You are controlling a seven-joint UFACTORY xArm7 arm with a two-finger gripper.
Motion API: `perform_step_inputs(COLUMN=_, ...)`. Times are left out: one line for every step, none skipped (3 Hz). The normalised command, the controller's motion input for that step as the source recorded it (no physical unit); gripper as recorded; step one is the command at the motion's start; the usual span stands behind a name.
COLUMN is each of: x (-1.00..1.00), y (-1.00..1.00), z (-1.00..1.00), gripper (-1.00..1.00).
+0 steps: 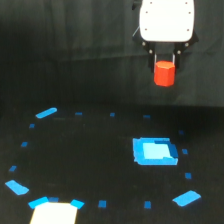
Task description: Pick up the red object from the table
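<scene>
The red object hung in the air, pinched between the gripper fingers, well clear of the black table. The arm pointed straight down, above the blue piece.

Black table, ring of small blue tape marks, larger flat blue piece toward the exterior view's right, white patch at bottom edge.

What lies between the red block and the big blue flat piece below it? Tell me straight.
Nothing: in the exterior view the stretch from the red object, held in the gripper, down to the blue piece shows only bare dark background and table.
</scene>
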Motion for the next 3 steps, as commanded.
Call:
perform_step_inputs(x=0.15, y=0.14, z=0.77, gripper=-1.00)
perform_step_inputs(x=-0.19, y=-0.15, z=0.69, gripper=-1.00)
perform_step_inputs(x=-0.08, y=-0.24, z=0.76, gripper=-1.00)
